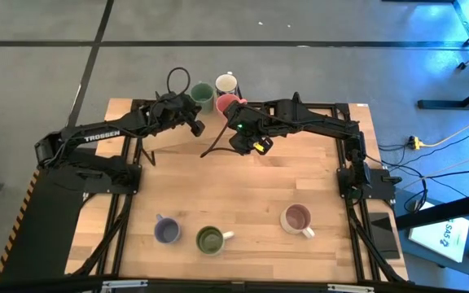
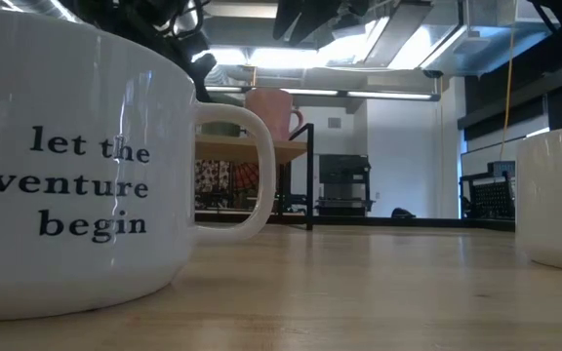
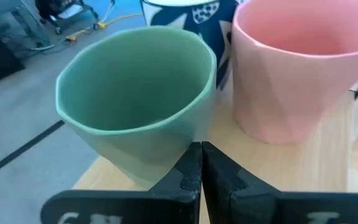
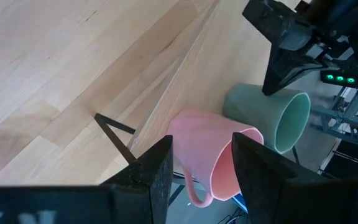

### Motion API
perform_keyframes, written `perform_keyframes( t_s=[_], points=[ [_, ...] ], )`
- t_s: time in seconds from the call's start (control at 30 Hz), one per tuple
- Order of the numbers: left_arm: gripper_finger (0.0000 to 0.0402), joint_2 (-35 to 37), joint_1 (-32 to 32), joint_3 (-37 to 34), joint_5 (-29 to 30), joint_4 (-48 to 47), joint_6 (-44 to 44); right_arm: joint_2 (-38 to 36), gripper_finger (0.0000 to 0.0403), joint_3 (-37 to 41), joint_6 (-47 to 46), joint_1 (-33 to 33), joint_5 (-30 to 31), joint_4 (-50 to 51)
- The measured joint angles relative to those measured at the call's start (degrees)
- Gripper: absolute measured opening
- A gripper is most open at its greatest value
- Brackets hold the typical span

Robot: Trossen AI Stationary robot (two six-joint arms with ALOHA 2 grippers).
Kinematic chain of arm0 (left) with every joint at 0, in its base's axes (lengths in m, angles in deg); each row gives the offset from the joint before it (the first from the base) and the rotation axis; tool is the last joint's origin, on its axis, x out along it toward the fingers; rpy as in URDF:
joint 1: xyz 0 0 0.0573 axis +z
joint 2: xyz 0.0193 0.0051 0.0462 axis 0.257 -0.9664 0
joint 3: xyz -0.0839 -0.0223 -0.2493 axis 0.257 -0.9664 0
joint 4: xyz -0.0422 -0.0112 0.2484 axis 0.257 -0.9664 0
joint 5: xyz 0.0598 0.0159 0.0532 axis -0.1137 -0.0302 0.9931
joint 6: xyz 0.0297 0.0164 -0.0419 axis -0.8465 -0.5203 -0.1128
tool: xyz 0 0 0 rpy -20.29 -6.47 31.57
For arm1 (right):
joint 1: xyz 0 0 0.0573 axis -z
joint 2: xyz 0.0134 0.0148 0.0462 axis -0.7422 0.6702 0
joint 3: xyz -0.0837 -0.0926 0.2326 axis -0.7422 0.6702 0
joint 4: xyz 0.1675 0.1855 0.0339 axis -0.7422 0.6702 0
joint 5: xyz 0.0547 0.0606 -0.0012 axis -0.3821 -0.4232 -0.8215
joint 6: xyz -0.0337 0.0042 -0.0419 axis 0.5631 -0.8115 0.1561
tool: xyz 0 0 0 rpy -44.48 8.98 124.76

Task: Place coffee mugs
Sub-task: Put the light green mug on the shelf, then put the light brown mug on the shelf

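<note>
Three mugs stand close together at the far edge of the light wooden bench [image 1: 243, 195] — a teal-green ceramic mug [image 1: 202, 97], a faceted pink ceramic mug [image 1: 228, 105] and a white mug with a blue pattern [image 1: 226, 84]. The green one and the pink one are side by side, nearly touching, and the white one is just behind them.

The left end effector [image 3: 201, 167] sits right in front of the teal-green mug, with its two dark fingers pressed together and holding nothing. The right end effector [image 4: 201, 163] points toward the pink mug. Its fingers are apart, with nothing between them.

Three more mugs stand near the front edge, well apart from the others — a lavender-blue mug [image 1: 167, 231], a green mug with a white handle [image 1: 211, 239] and a pale mug with a brown inside [image 1: 298, 219].
</note>
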Motion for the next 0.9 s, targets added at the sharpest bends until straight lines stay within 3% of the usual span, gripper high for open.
perform_keyframes(
  t_s=[0.27, 0.37, 0.47, 0.53, 0.73, 0.9],
  points=[
    [0.0000, 0.2, -1.9, 0.0, -9.5, -0.6, 4.3, 0.0, 0.0150, 0.0, -4.0, 0.0, -5.0, 4.6],
    [0.0000, 2.4, -3.7, 0.0, -13.3, -0.9, 6.3, 0.0, 0.0150, 0.1, -11.5, 0.0, -12.2, 13.9],
    [0.0000, 5.7, -5.3, 0.0, -19.2, -0.9, 8.4, -0.9, 0.0150, 3.8, -20.3, -0.4, -23.4, 13.6],
    [0.0000, 8.6, -6.1, 0.0, -22.6, -0.9, 10.3, -2.9, 0.0150, 7.7, -23.6, -1.9, -27.3, 14.9],
    [0.0016, 18.1, -9.4, 0.0, -24.7, -1.1, 12.2, -12.0, 0.0150, 25.2, -38.9, -9.0, -16.1, 12.7],
    [0.0062, 24.5, -12.3, 0.1, -26.1, -0.6, 11.9, -18.8, 0.0190, 40.3, -57.0, -16.4, -20.7, 9.7]
  ],
)
